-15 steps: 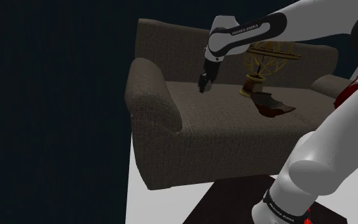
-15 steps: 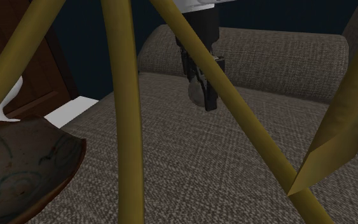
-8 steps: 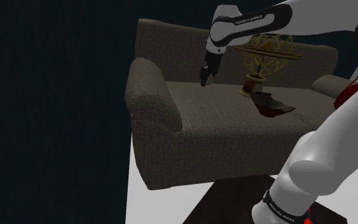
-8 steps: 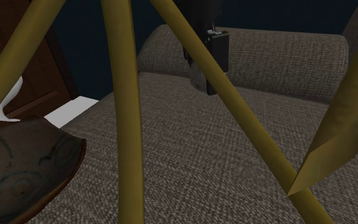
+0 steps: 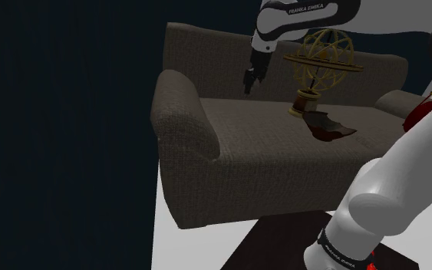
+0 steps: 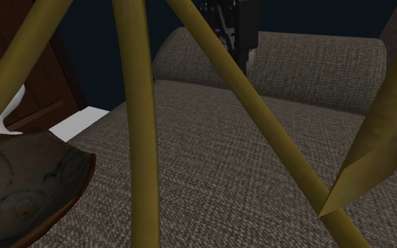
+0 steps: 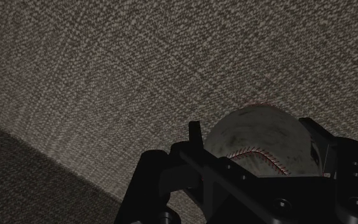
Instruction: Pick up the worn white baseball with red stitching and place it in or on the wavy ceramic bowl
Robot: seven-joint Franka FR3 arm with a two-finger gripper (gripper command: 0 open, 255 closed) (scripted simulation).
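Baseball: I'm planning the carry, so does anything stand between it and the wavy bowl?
Yes, probably. The gripper holds the baseball above the sofa seat, and a golden armillary sphere stands on the seat beside the wavy bowl, on the gripper's side in the shoulder view. Its rings rise close to a straight path.

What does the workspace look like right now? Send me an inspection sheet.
Surface: brown woven sofa; its seat is the work surface.
Job's things: baseball, worn, red-stitched, clasped in the gripper; dark wavy bowl on the seat, apart from the gripper.
Clutter: golden armillary sphere standing just behind the bowl.
Gripper: shut on the baseball, above the seat near the backrest.
Cables: nothing seen.
Surroundings: white floor; black area at the shoulder view's left.
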